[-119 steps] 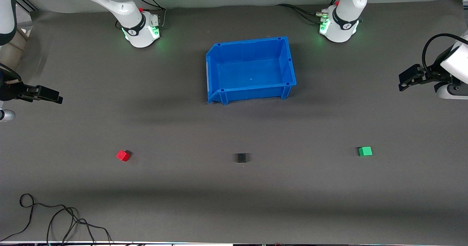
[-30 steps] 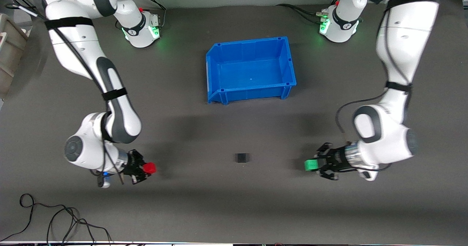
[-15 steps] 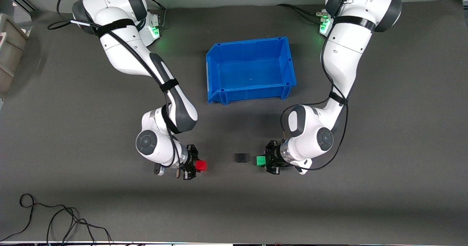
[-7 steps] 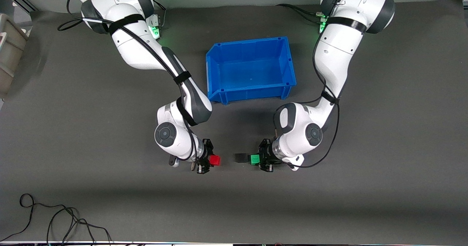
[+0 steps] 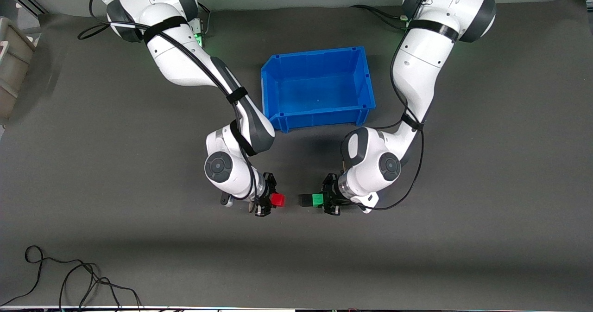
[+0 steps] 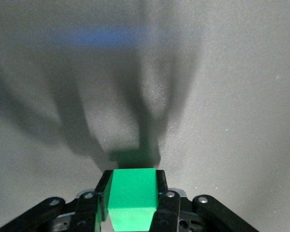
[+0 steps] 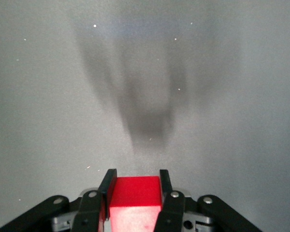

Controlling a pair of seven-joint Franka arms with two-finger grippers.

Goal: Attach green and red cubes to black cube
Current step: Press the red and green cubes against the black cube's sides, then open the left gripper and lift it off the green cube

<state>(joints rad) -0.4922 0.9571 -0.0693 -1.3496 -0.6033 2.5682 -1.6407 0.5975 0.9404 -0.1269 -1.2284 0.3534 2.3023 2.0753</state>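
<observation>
- Left gripper: low over the mat, fingers closed on the green cube; left wrist view confirms, one black finger pressed to each side of the cube, cube face pointing outward from the fingertips.
- Green cube: held at the black cube's side toward the left arm's end of the table; appears to touch it or sit just beside it, cannot tell which.
- Black cube: on the mat, between the two coloured cubes; nearer to the front camera than the blue bin.
- Right gripper: low over the mat, fingers clamped on the red cube; right wrist view shows the cube wedged between both fingers.
- Red cube: near the black cube on its side toward the right arm's end; a gap of bare mat shows between them; not touching.
- Loose black cable: lying at the mat's edge nearest the front camera, toward the right arm's end.
</observation>
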